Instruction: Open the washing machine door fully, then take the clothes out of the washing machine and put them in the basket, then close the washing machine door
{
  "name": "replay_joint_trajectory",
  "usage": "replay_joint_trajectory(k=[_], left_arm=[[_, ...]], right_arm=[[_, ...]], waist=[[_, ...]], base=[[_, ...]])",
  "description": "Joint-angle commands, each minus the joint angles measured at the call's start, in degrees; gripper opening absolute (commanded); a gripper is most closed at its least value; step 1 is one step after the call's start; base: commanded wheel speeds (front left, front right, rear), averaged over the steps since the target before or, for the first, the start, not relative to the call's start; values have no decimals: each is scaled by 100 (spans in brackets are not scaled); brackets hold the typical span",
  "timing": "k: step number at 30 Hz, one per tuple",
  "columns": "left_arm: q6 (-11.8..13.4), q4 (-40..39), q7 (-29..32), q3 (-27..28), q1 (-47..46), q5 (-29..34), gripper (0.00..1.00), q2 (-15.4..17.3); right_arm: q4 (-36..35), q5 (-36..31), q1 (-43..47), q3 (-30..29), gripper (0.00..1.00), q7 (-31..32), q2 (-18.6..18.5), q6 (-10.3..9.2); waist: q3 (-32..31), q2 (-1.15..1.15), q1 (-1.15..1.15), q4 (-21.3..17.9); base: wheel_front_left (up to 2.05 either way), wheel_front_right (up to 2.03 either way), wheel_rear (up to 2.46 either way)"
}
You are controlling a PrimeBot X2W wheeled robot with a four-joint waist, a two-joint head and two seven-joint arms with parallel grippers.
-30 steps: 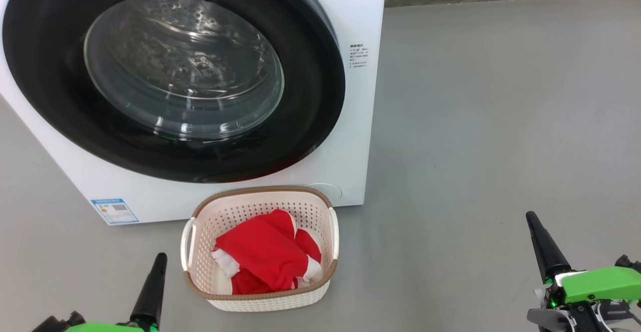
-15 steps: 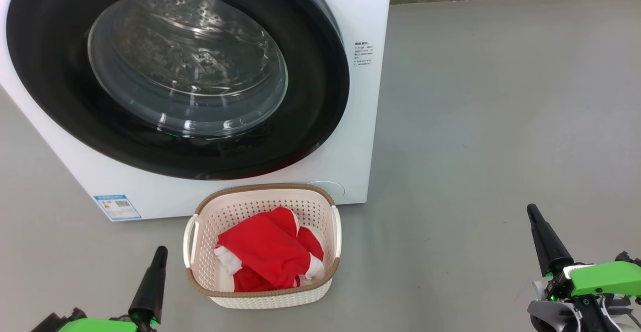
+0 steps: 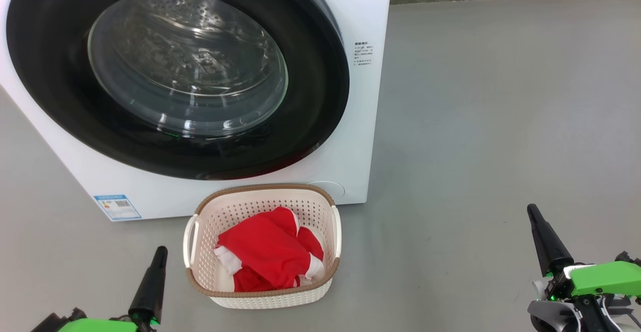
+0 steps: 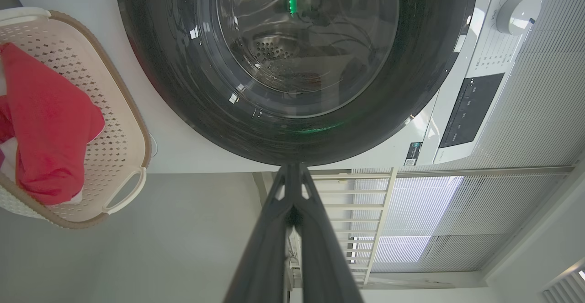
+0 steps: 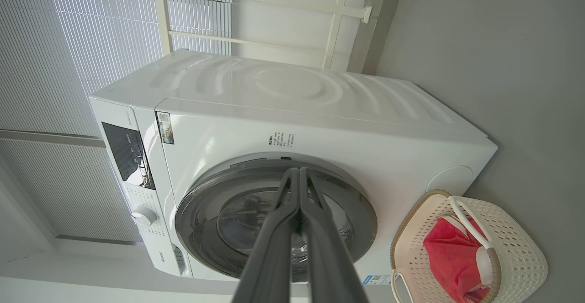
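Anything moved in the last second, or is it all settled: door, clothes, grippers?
Nothing among the things visibly moved; the slight shift early on is the head camera's own. The left gripper and right gripper stay shut and empty, low in the head view. The washing machine door stays closed, and the clothes stay in the basket.

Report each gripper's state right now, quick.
Left gripper: closed, holding nothing.
Right gripper: closed, holding nothing.
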Motion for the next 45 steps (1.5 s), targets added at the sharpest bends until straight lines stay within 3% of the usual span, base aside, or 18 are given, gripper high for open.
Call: replay_joint_trajectory(k=[1,45], left_arm=[[-41,-116,26,199,-228,-39,0,102],[-41,-117,25,198,-227,-40,0,101]], right_arm=[[-166,2,-236,80,0,33,-31,-3],[-166,-4,-237,72,0,40,-25,-3]], waist=[[0,0,0,0],[0,0,0,0]], base=[[0,0,0],[0,0,0]])
